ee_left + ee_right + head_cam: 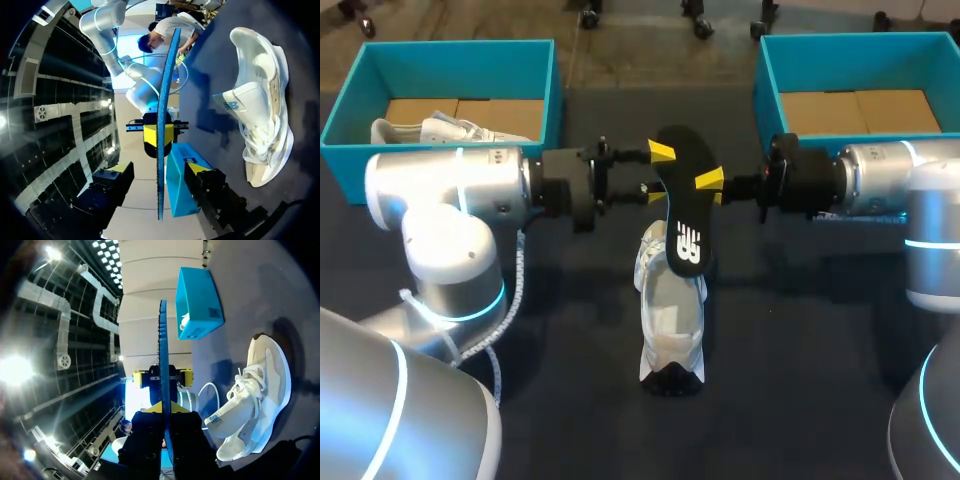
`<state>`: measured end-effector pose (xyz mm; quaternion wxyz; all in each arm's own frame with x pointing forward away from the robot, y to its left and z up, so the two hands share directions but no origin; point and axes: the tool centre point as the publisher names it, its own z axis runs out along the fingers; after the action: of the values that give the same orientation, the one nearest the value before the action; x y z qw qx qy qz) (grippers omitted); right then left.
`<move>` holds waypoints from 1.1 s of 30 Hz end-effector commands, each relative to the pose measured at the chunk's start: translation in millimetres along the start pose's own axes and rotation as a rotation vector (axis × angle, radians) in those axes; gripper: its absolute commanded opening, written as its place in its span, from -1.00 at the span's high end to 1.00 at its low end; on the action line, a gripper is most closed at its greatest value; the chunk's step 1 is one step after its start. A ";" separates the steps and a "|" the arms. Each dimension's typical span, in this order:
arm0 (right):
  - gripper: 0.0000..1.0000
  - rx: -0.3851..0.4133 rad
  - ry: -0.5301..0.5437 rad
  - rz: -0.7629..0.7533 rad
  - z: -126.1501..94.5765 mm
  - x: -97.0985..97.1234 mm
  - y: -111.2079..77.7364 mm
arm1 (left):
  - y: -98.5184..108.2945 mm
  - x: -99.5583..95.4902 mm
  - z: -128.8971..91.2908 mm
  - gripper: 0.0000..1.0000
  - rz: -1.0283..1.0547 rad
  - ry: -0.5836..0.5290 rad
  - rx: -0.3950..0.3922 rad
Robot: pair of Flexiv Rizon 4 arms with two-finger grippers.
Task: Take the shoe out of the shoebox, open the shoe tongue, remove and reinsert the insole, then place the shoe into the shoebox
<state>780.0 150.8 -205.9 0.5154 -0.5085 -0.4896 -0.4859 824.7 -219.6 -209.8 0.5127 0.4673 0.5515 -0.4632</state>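
Note:
A black insole hangs upright above the table's middle, with my right gripper shut on its right edge. The right wrist view shows that gripper pinching the thin blue edge of the insole. My left gripper is at the insole's left edge. In its own view the left gripper is open, its fingers on either side of the insole and apart from it. The white shoe lies on the dark table below the insole, heel toward the front edge, also seen from both wrists.
A teal shoebox stands at the back left with a second white shoe inside. Another teal shoebox stands at the back right. Both arms reach in level over the table from the sides.

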 end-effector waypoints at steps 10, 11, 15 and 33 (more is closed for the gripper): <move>1.00 -0.001 0.000 0.000 0.9 -0.4 -0.3 | 4.1 -1.7 17.1 0.16 0.011 -0.011 -0.024; 1.00 -0.001 0.000 0.000 0.9 -0.4 -0.3 | 4.3 -2.1 17.6 0.17 0.010 -0.012 -0.024; 1.00 -0.001 0.000 0.000 0.9 -0.4 -0.3 | 4.3 -2.3 19.2 0.36 0.011 -0.010 -0.026; 1.00 -0.001 0.000 0.000 0.9 -0.4 -0.3 | 2.5 2.3 23.2 1.00 0.009 0.011 -0.012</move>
<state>780.1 150.9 -205.9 0.5155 -0.5085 -0.4896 -0.4858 829.9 -240.6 -212.8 0.5141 0.4688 0.5560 -0.4548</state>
